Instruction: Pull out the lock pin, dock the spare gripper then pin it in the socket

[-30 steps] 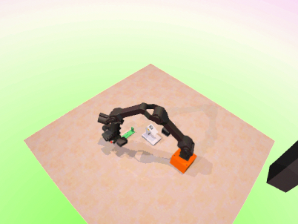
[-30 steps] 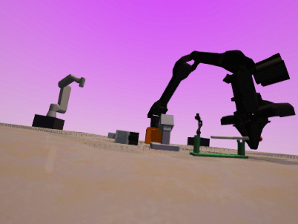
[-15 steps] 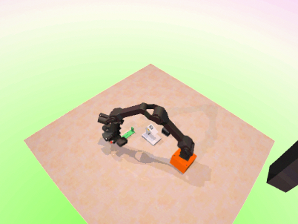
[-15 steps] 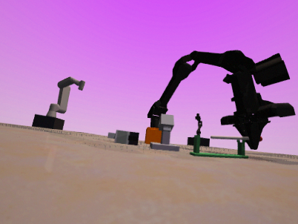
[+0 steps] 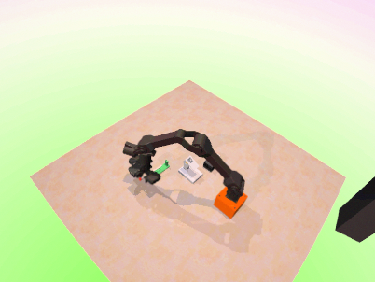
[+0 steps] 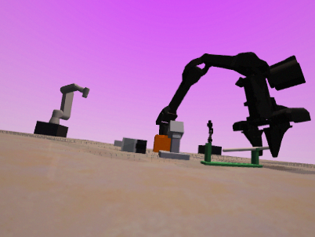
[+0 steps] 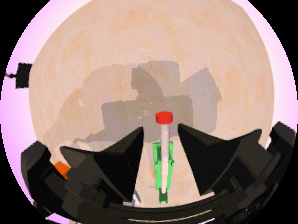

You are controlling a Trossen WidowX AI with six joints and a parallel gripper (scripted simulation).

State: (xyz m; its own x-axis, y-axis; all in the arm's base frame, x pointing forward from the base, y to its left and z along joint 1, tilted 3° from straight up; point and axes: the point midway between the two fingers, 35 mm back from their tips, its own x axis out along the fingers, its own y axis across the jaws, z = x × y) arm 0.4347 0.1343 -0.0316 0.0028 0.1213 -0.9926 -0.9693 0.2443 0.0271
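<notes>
The lock pin, a pale rod (image 6: 239,149) (image 7: 165,145) (image 5: 140,179) with a red head (image 7: 164,118), lies about level over the right post of the green stand (image 6: 231,165) (image 5: 161,169) (image 7: 163,197). In the exterior view its plain end stops short of the stand's left post. My gripper (image 7: 160,128) (image 6: 268,153) is open, one finger on each side of the rod just behind the red head, with a gap on both sides. The white mount (image 5: 191,176) (image 6: 176,137) stands between the stand and my base. I cannot tell what its socket holds.
A black block (image 5: 208,165) lies beside the mount; a grey and black block (image 6: 129,144) is left of the mount in the exterior view. My orange base (image 5: 229,205) (image 6: 161,144) is behind the mount. A grey arm (image 6: 67,103) stands far off on a dark box.
</notes>
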